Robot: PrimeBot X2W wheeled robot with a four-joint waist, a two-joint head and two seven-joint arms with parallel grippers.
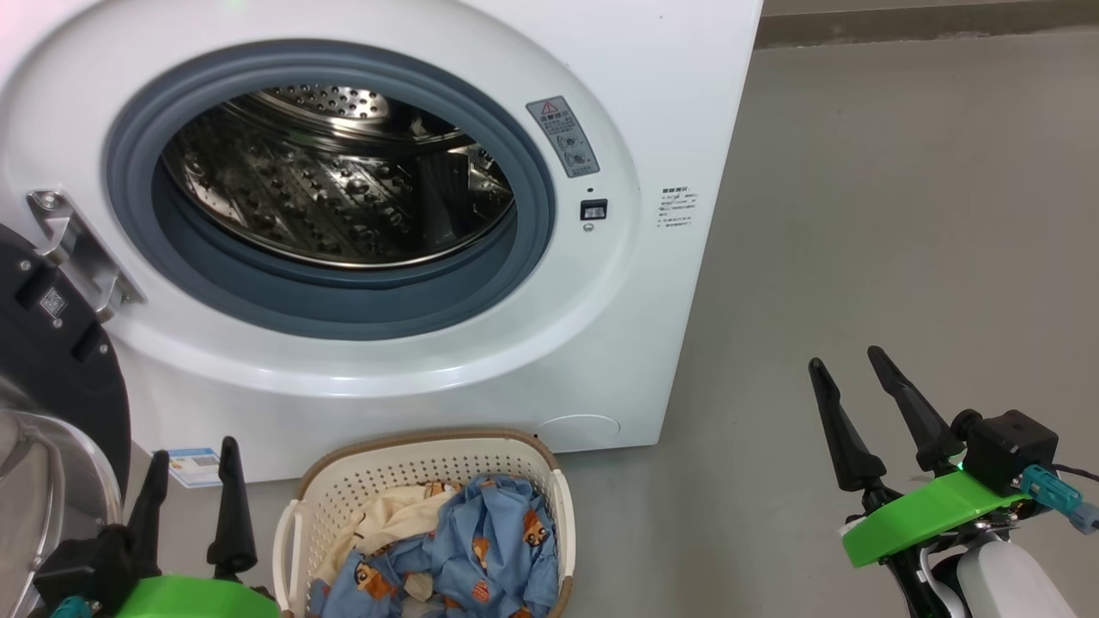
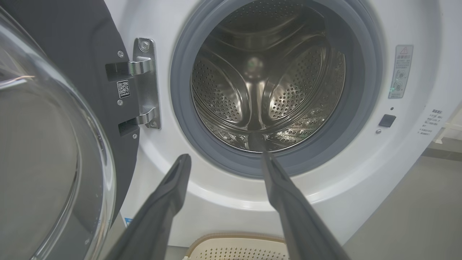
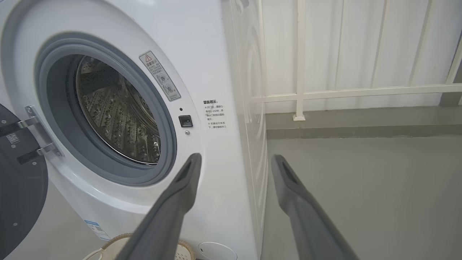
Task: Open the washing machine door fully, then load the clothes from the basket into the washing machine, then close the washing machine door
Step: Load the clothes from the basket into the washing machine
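Observation:
The white washing machine stands ahead with its steel drum exposed inside the grey gasket. The black washing machine door is swung open to the left on its metal hinge; its glass bowl bulges close by in the left wrist view. The cream basket sits on the floor in front of the machine, holding the clothes, blue printed fabric over a cream piece. My left gripper is open just left of the basket, holding nothing. My right gripper is open over bare floor at the right.
Grey floor spreads to the right of the machine. A white railing runs along the wall behind it. A small blue label is stuck low on the machine's front.

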